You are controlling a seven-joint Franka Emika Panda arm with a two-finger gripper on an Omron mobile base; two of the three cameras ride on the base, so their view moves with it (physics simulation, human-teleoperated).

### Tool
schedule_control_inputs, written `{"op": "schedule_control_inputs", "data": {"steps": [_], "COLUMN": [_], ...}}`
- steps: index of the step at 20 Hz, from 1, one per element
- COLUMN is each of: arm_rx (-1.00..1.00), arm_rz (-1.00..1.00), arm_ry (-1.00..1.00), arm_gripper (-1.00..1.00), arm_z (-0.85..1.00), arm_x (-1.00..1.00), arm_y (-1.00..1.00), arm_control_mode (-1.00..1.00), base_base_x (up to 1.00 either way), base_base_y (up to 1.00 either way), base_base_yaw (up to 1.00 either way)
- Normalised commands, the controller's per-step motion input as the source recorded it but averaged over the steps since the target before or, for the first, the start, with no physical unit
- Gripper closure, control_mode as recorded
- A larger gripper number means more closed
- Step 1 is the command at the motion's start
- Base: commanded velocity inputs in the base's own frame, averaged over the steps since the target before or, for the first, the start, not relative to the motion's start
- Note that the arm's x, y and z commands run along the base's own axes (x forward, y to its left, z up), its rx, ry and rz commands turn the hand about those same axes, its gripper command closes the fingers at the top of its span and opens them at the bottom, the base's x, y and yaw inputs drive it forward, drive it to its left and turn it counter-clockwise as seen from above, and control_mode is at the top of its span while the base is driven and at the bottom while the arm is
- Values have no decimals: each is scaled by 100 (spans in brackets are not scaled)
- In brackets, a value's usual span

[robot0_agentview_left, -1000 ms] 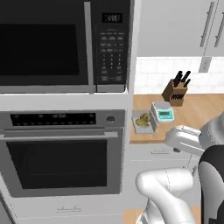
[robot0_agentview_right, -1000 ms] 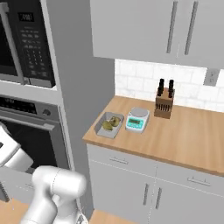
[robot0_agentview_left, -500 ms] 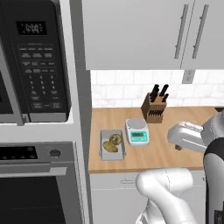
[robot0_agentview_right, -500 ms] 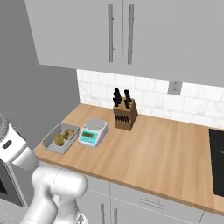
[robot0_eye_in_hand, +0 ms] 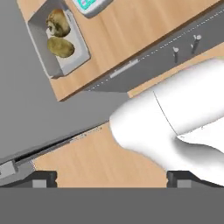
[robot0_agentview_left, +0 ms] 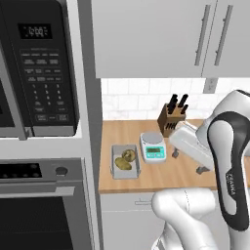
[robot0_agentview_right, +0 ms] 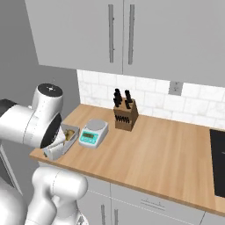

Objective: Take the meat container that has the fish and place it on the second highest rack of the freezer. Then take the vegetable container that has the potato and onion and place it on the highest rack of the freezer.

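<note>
The vegetable container [robot0_agentview_left: 126, 161] is a rectangular grey tray at the counter's left end, beside the oven column. In the hand view the vegetable container [robot0_eye_in_hand: 52, 65] lies at the top left, holding the yellowish potato [robot0_eye_in_hand: 61, 47] and the browner onion [robot0_eye_in_hand: 57, 24]. My gripper [robot0_agentview_left: 187, 162] hangs in front of the counter, right of the tray and apart from it. Its jaws stand open in the hand view, gripper [robot0_eye_in_hand: 111, 179], with nothing between them. My arm covers part of the vegetable container [robot0_agentview_right: 68, 134] in the right base view. The meat container, the fish and the freezer are out of view.
A teal kitchen scale [robot0_agentview_left: 153, 148] sits right next to the tray, with a knife block [robot0_agentview_left: 172, 117] behind it by the tiled wall. A microwave [robot0_agentview_left: 39, 68] and oven [robot0_agentview_left: 44, 205] fill the left. A dark cooktop [robot0_agentview_right: 218, 162] lies at the counter's right end. Wall cabinets [robot0_agentview_right: 118, 35] hang overhead.
The whole scene has shifted: the base moved from facing the microwave and oven to facing the counter. My arm has swung up in front of the counter. The gripper has stayed open.
</note>
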Motion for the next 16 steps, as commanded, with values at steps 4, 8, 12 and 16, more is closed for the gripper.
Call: {"op": "schedule_control_inputs", "data": {"steps": [4, 8, 12, 16], "arm_rx": [0, 0, 0, 3], "arm_rz": [-32, -52, -51, -25], "arm_ry": [9, 0, 6, 29], "arm_gripper": [-100, -100, -100, -100], "arm_z": [-74, -30, -15, -19], "arm_x": [49, 44, 46, 61], "arm_y": [50, 17, 18, 0], "arm_control_mode": [-100, -100, -100, -100], "base_base_x": [0, 0, 0, 0], "base_base_y": [0, 0, 0, 0], "base_base_yaw": [0, 0, 0, 0]}}
